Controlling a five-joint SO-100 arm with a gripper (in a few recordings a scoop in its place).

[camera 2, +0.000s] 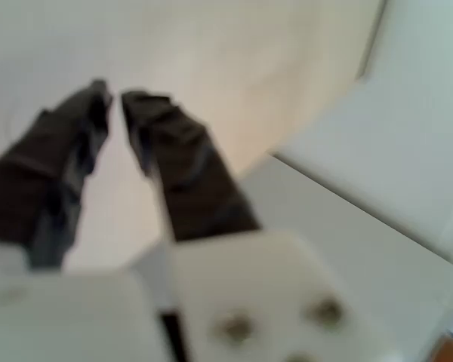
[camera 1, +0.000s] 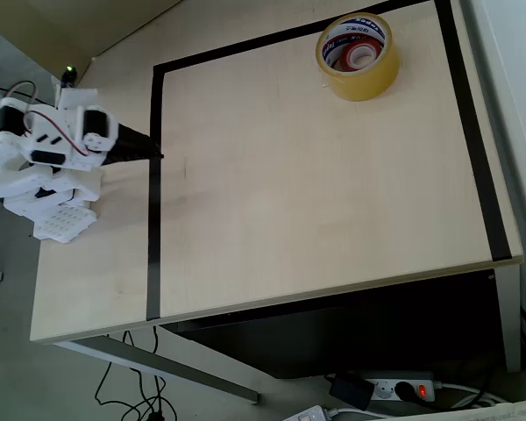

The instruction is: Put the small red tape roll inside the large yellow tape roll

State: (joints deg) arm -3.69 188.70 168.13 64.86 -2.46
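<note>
- Near the far right corner of the wooden table (camera 1: 316,202), in the overhead view, stands the large yellow tape roll (camera 1: 358,56), flat on the surface with its opening facing up.
- Inside that opening sits the small red tape roll (camera 1: 361,56), its pale core showing at the centre; the yellow roll's white inner wall with blue lettering rings it.
- Both rolls lie within the rectangle marked by black tape lines (camera 1: 154,175) on the tabletop, close to the far line.
- At the left edge of the overhead view the white arm (camera 1: 48,145) is folded back over its base, well apart from the rolls.
- Its gripper (camera 1: 153,151) points right, with the dark tip lying over the left black line.
- From the wrist view, which is blurred, the gripper (camera 2: 115,96) shows two dark fingers (camera 2: 177,162) with a narrow gap between the tips; nothing is held between them.
- Beyond the fingers in the wrist view the pale tabletop (camera 2: 234,68) shows, and a light grey surface to the right.
- Below the table's near edge in the overhead view lie a power strip (camera 1: 403,388) with a lit red switch and some cables (camera 1: 136,399) on the floor.
</note>
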